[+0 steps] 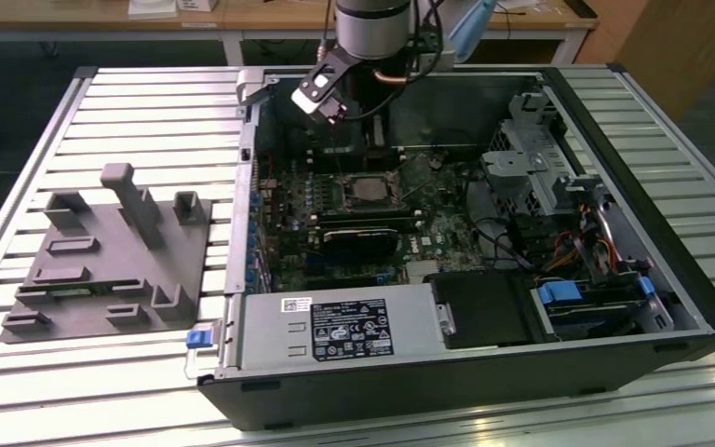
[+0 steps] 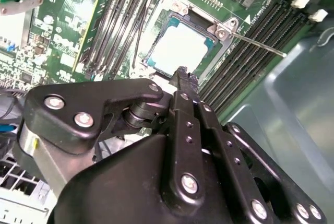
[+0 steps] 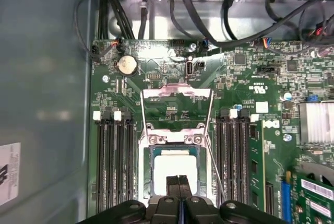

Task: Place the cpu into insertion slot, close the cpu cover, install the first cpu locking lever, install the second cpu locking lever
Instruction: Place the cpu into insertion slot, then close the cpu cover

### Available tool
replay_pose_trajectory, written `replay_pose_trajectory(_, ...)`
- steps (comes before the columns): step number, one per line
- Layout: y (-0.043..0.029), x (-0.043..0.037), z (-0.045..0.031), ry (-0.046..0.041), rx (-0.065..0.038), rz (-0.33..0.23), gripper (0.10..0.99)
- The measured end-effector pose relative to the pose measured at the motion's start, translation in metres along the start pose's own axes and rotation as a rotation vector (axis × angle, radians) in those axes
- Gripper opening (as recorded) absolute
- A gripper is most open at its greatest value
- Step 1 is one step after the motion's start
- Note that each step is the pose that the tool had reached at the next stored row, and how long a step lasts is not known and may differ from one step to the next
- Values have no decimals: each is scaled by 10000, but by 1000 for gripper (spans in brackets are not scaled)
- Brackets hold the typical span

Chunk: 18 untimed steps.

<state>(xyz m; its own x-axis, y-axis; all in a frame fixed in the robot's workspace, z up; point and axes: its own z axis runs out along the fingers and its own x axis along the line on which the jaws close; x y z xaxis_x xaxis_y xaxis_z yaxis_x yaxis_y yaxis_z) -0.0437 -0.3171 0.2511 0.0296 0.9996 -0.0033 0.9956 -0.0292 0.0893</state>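
Observation:
The cpu (image 3: 174, 165) lies flat in the insertion slot (image 3: 147, 179), its pale silver top (image 2: 179, 51) showing in both wrist views. The cpu cover (image 3: 177, 94) is swung open and lies back on the green board beyond the slot, with board showing through its square window. Thin wire locking levers (image 3: 142, 122) run along the cover's sides, and one lever rod (image 2: 257, 45) sticks out past the memory slots. My gripper (image 3: 179, 180) (image 2: 182, 72) is shut with nothing in it, hovering just above the cpu's near edge. In the exterior view the gripper (image 1: 364, 121) hangs over the socket (image 1: 365, 190).
The motherboard sits inside an open black computer case (image 1: 606, 102) on a slatted metal table. Black memory slots (image 3: 112, 166) flank the socket on both sides. Cables (image 3: 156, 4) hang behind the board. A grey holder block (image 1: 109, 256) stands on the table at the exterior view's left.

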Motion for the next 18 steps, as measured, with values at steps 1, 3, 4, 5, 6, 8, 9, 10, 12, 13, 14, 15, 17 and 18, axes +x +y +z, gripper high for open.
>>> replay_pose_trajectory(1,1,0,-14,0,-1,0,106)
replay_pose_trajectory(3,3,0,-33,0,-2,0,106)
replay_pose_trajectory(4,3,0,-33,1,-3,1,106)
replay_pose_trajectory(5,3,0,-38,1,-3,1,106)
replay_pose_trajectory(6,4,0,-44,0,-2,0,106)
replay_pose_trajectory(8,4,0,-45,1,-2,0,106)
replay_pose_trajectory(9,4,0,-45,0,-2,0,106)
replay_pose_trajectory(10,4,0,-46,0,-2,0,106)
replay_pose_trajectory(12,4,0,-47,0,-2,0,106)
replay_pose_trajectory(13,4,0,-48,0,-2,0,106)
replay_pose_trajectory(14,4,0,-48,1,-2,1,106)
replay_pose_trajectory(15,4,0,-48,0,-2,0,106)
replay_pose_trajectory(17,4,0,-49,0,-3,0,106)
replay_pose_trajectory(18,4,0,-50,1,-2,0,106)
